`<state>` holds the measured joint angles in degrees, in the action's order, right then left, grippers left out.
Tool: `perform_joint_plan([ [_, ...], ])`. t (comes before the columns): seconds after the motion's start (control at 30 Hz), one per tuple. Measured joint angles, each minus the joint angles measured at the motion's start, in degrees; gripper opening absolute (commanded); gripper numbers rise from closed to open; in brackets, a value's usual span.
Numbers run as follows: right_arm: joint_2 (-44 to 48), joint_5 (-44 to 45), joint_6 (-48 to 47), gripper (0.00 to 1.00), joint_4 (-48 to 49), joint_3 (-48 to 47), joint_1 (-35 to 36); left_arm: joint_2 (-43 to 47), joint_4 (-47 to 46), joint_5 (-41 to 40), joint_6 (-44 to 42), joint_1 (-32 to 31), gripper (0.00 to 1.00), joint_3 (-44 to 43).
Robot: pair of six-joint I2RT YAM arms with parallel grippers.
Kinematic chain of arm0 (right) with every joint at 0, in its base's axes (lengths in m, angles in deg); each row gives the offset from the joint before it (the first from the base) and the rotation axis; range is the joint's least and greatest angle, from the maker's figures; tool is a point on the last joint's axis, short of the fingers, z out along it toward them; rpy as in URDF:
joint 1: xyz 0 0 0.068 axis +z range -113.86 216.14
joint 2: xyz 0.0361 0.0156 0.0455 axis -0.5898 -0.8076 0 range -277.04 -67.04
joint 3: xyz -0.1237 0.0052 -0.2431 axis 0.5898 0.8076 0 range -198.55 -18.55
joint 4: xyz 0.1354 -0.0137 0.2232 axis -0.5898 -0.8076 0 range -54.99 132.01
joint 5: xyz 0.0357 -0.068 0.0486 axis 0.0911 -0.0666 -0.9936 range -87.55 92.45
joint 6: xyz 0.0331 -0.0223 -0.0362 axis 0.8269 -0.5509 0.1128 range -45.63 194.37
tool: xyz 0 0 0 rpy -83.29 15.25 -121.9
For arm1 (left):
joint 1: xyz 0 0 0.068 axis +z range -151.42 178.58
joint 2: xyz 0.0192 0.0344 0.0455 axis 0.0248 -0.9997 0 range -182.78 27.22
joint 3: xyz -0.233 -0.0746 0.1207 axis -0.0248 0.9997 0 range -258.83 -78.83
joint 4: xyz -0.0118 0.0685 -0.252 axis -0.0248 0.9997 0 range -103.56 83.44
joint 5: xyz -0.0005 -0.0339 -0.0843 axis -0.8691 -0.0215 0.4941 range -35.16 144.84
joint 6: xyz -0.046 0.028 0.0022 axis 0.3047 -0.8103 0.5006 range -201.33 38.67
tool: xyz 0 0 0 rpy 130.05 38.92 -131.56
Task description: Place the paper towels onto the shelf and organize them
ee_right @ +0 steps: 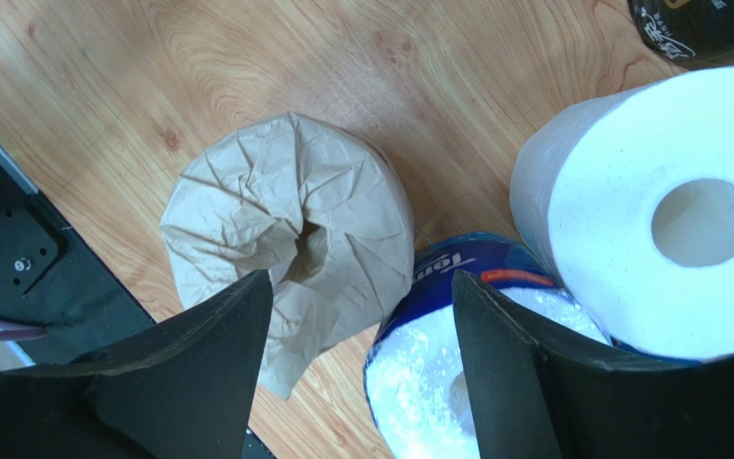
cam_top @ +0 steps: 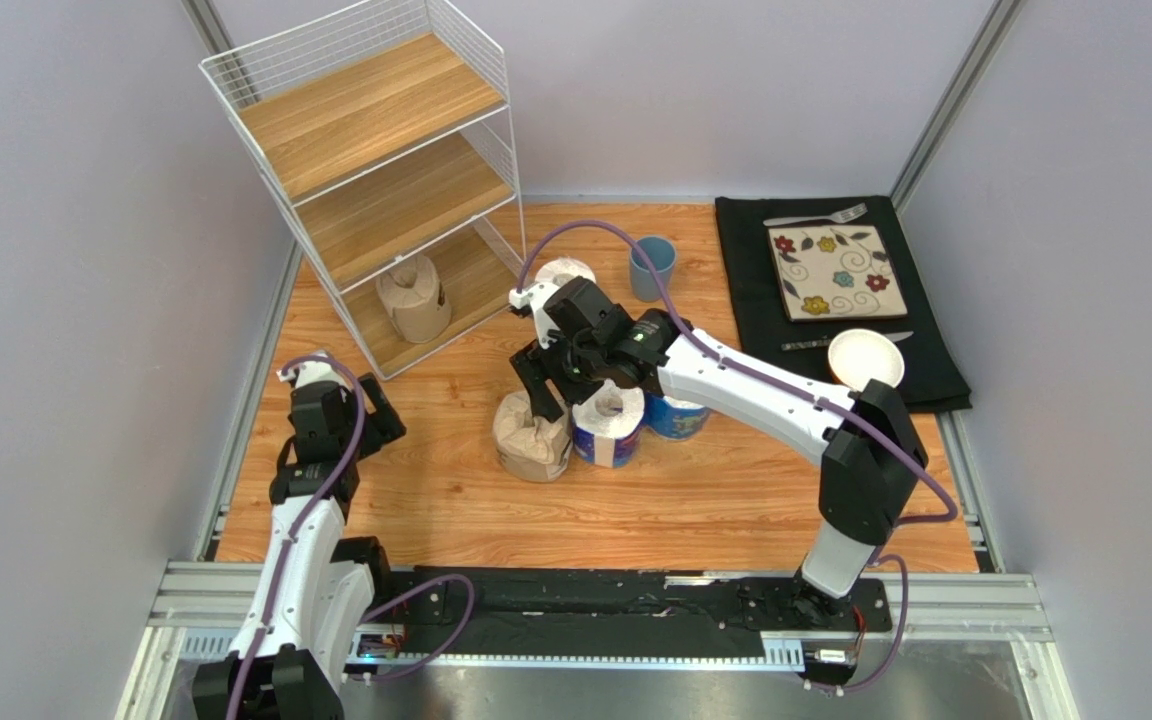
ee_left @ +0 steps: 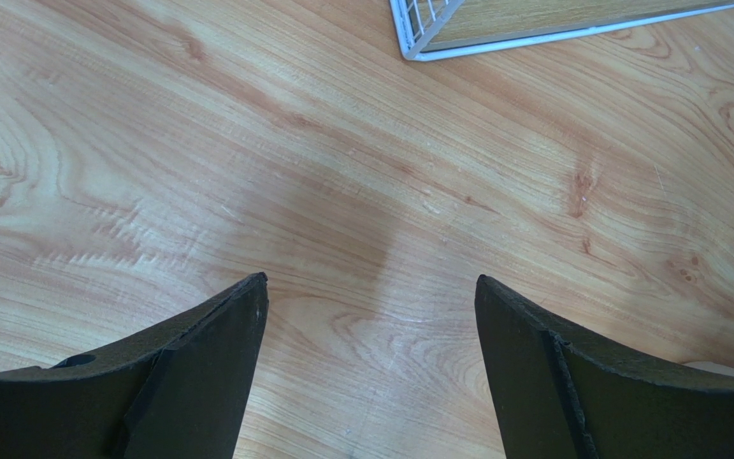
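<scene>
The right hand (ee_right: 361,287) hangs with its fingers spread and holds nothing. One finger is over a crumpled brown roll (ee_right: 289,229) and the other over a blue-wrapped roll (ee_right: 433,277). A white roll (ee_right: 629,191) is just beside them on the worktop (cam_top: 432,495). A second brown roll (cam_top: 414,297) stands on the lowest board of the shelf (cam_top: 372,105). The left hand (ee_left: 371,287), also spread and empty, is over bare worktop near a corner of the shelf.

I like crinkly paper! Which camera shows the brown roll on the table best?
The right wrist view: the brown roll looks big, every crease clear. The top view shows it small, beside a blue roll. The left wrist view misses it.
</scene>
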<state>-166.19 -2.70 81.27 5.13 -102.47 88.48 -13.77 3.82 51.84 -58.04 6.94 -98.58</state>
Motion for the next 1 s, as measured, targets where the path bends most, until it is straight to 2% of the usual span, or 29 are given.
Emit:
perform_joint_plan([
  [0.6,6.25,-1.05,-0.04,0.71,-3.72,1.9,0.0,-0.02,0.02,0.66,0.0,0.0,0.88,0.0],
  [0.73,10.75,-3.52,0.52,0.66,-4.72,3.26,0.04,-0.17,0.02,1.11,0.0,0.0,0.88,0.0],
  [0.87,15.13,-6.1,0.87,0.57,-5.33,3.72,0.68,-0.28,0.02,1.36,0.0,0.0,0.88,0.0],
  [1.0,16.41,-6.73,1.09,0.52,-5.44,3.72,2.67,-0.33,0.02,1.53,0.0,0.0,0.88,0.0],
])
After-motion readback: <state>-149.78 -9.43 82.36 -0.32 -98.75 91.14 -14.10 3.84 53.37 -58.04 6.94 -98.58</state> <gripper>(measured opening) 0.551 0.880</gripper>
